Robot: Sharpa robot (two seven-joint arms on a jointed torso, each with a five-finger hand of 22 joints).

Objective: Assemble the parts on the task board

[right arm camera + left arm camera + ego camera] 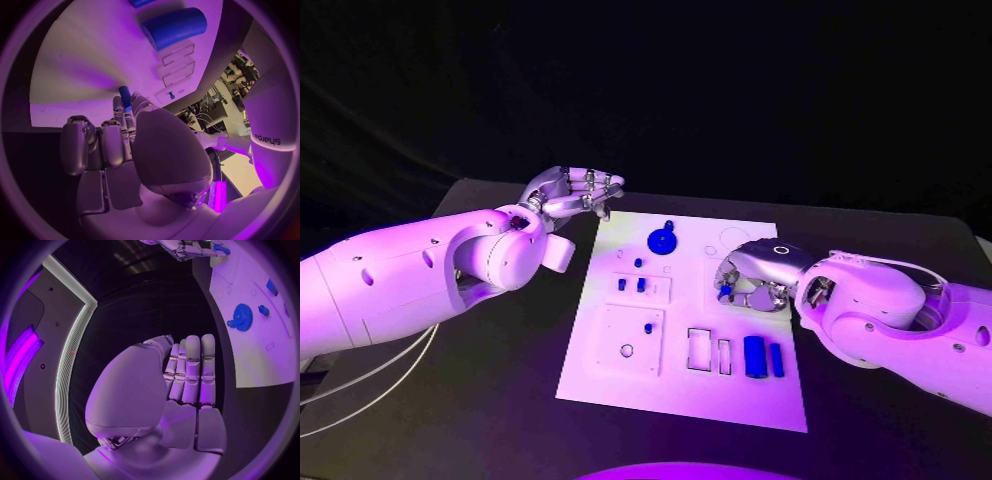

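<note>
The white task board [678, 390] lies mid-table. On it are a blue gear [661, 240], two small blue pieces [632, 285] standing in a recess, and two blue cylinders [763, 357] near its right edge. My right hand [750, 275] hovers over the board's right side and pinches a small blue part [125, 95] at its fingertips; the same part [220, 248] is in the left wrist view. My left hand [574, 192] hangs off the board's far-left corner, its fingers [190, 370] straight with nothing in them. The gear [242, 316] lies beside it.
A square plate with holes [630, 340] and two empty rectangular slots [708, 351] lie on the board's near half. Both blue cylinders lie on the near side of the right hand. Black tabletop [502, 400] surrounds the board.
</note>
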